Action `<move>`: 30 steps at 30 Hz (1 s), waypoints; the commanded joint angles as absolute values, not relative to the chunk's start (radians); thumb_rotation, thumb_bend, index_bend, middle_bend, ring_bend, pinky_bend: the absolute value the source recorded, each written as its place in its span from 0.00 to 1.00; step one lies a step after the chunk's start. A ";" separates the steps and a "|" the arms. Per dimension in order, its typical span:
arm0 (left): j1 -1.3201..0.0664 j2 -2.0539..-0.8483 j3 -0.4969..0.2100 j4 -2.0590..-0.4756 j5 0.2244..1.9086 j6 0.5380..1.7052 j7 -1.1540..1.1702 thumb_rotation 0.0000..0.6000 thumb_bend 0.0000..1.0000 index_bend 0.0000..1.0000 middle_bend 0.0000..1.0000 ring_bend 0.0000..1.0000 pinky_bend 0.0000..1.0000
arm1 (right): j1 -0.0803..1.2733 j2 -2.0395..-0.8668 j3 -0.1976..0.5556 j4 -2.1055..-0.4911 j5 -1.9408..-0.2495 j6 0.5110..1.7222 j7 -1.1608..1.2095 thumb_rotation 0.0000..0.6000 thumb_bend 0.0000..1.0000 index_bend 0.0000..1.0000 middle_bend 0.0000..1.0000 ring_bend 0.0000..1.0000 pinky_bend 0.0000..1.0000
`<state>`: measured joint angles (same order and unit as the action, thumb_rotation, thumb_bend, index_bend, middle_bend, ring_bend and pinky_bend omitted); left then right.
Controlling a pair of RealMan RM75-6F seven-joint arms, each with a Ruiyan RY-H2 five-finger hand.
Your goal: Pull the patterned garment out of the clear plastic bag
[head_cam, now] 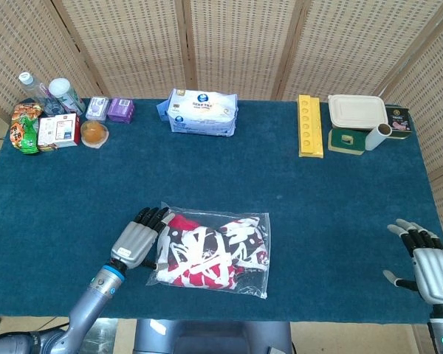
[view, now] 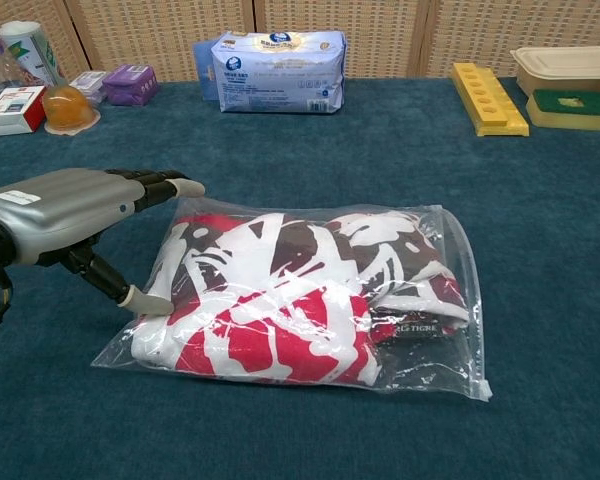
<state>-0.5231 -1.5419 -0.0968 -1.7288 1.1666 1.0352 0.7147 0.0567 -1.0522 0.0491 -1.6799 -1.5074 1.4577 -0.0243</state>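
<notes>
I see my left hand (view: 65,215) at the left edge of the clear plastic bag (view: 458,300), fingers spread, thumb tip touching the plastic, grasping nothing. The bag lies flat near the tabletop's (head_cam: 295,206) front edge with the patterned garment (view: 280,290) inside. My right hand (head_cam: 434,269) hovers open-fingered at the front right corner.

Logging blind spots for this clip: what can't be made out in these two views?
- Right hand: outside the chest view, partly cut by the head view's edge.
- Bag's open end: not discernible.
- Patterned garment: folded, type unclear.
</notes>
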 commanded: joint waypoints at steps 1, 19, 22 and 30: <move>-0.571 -1.589 -0.134 -1.653 1.138 1.015 0.709 0.69 0.02 0.00 0.00 0.00 0.06 | 0.060 -1.050 0.051 -1.686 -1.504 1.455 -0.031 1.00 0.16 0.22 0.17 0.16 0.18; -0.755 -1.516 -0.313 -1.563 1.145 0.847 0.452 0.80 0.05 0.00 0.00 0.00 0.06 | 0.041 -1.037 0.053 -1.729 -1.482 1.483 -0.071 1.00 0.16 0.22 0.17 0.16 0.18; -0.727 -1.403 -0.302 -1.646 1.255 0.839 0.308 0.93 0.05 0.00 0.00 0.00 0.06 | 0.042 -1.038 0.055 -1.731 -1.482 1.484 -0.079 1.00 0.16 0.22 0.17 0.16 0.18; -0.718 -1.148 -0.199 -1.768 1.565 0.805 -0.024 0.92 0.04 0.00 0.01 0.00 0.06 | 0.056 -1.042 0.055 -1.742 -1.494 1.470 -0.092 1.00 0.16 0.22 0.17 0.16 0.18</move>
